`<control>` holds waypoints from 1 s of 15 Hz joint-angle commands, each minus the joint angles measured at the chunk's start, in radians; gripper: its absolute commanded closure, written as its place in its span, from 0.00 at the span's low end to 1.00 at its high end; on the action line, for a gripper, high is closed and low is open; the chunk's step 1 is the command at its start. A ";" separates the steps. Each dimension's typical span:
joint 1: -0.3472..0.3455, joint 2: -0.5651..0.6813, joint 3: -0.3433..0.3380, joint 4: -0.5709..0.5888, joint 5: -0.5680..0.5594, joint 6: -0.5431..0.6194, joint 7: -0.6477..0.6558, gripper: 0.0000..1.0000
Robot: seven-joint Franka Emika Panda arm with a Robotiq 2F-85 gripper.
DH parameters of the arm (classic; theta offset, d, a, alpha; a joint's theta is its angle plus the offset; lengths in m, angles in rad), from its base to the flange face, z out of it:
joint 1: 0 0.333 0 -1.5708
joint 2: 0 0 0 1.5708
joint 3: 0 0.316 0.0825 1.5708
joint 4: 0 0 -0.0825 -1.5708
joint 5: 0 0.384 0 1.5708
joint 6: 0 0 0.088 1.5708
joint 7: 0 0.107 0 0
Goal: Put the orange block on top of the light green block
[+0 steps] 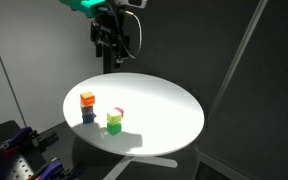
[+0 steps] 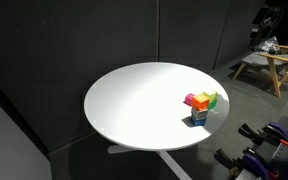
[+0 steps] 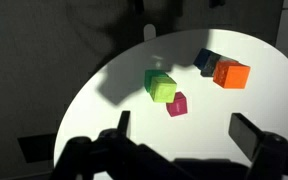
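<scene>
The orange block (image 1: 87, 99) sits on top of a dark blue-grey cube (image 1: 88, 116) on the round white table (image 1: 164, 110). The light green block (image 1: 114, 123) stands on a darker green one just beside them, with a small pink piece (image 1: 119, 112) touching it. In the wrist view the green block (image 3: 160, 85), the pink piece (image 3: 176, 105), the orange block (image 3: 231, 73) and the dark cube (image 3: 206, 61) all lie ahead of my gripper (image 3: 184, 130). My gripper (image 1: 111, 42) is open and empty, high above the table's far edge. The blocks also show in an exterior view (image 2: 200, 104).
The table stands on a white pedestal foot (image 1: 134, 160) with dark curtains behind. A wooden armchair (image 2: 266, 66) stands far off. Blue and black equipment (image 1: 19, 150) sits on the floor near the table.
</scene>
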 commanded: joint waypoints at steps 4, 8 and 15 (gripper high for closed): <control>-0.025 0.004 0.021 0.002 0.010 -0.003 -0.009 0.00; -0.019 0.005 0.039 -0.007 0.003 0.021 -0.011 0.00; -0.008 -0.006 0.128 -0.078 -0.053 0.194 0.014 0.00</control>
